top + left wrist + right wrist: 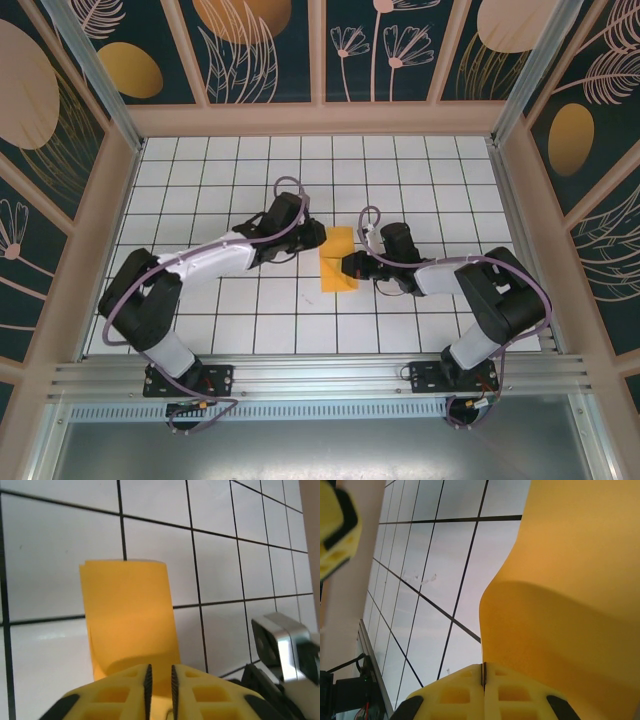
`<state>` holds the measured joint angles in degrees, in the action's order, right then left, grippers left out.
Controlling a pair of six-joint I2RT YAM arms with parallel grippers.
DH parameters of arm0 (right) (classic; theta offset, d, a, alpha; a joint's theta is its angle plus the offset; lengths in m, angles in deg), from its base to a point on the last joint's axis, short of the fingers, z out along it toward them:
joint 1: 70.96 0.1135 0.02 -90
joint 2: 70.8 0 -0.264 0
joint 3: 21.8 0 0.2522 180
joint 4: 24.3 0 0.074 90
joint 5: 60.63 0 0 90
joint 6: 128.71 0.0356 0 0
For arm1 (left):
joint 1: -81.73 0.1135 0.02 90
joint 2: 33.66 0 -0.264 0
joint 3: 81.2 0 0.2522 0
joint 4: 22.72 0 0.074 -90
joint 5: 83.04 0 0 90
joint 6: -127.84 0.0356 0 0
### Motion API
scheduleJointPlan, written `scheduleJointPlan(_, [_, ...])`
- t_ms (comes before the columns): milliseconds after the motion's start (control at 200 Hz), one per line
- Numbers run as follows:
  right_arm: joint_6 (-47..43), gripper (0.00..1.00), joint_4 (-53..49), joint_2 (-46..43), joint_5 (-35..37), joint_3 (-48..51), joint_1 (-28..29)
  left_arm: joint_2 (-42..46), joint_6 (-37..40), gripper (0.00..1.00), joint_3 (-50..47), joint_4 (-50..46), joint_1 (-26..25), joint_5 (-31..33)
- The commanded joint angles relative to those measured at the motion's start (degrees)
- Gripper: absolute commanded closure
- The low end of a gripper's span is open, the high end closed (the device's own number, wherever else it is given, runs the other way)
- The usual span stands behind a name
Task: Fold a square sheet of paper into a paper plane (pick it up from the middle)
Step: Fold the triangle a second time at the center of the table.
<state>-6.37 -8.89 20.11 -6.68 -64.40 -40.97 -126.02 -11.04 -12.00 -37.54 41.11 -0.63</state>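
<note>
The orange-yellow sheet of paper (338,262) is sitting near the middle of the white tiled table (250,320), between the two grippers, and is bowing upward. The right gripper (484,672) is clenching the sheet's edge, jaws pressed together. The left gripper (158,675) is showing a narrow gap with nothing in it. It is not pinching the sheet.

Bare bench (400,170) lies open beyond and nearer; left end effector (318,238) and right end effector (349,266) flank the paper (335,279)
</note>
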Motion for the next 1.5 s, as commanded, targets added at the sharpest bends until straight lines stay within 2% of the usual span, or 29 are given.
scheduleJointPlan(0, [2.45,1.00,3.52,0.47,-0.01,0.93,0.28,0.21,-5.65,0.84,-5.60,4.65,-1.42,-3.21])
scheduleJointPlan(120, [2.90,1.00,3.80,0.73,0.39,0.93,0.32,-2.86,-6.89,0.94,-5.49,4.65,-3.64,-3.48])
scheduleJointPlan(345, [2.84,1.00,3.16,1.12,1.16,1.24,0.41,-8.90,-7.51,0.98,-3.14,3.61,-5.19,-2.12])
scheduleJointPlan(630, [2.33,0.98,1.49,0.75,1.93,0.81,0.32,-12.29,-5.45,0.98,-2.28,1.39,-5.35,-1.95])
scheduleJointPlan(911, [-4.15,0.96,-7.82,0.19,3.72,-2.87,-1.05,-13.62,-2.34,0.97,-1.95,-2.97,-5.33,0.48])
scheduleJointPlan(1496, [-19.48,0.94,-18.71,5.06,-6.53,-10.38,-5.98,-16.10,1.02,0.96,-0.03,-6.19,-5.26,1.51])
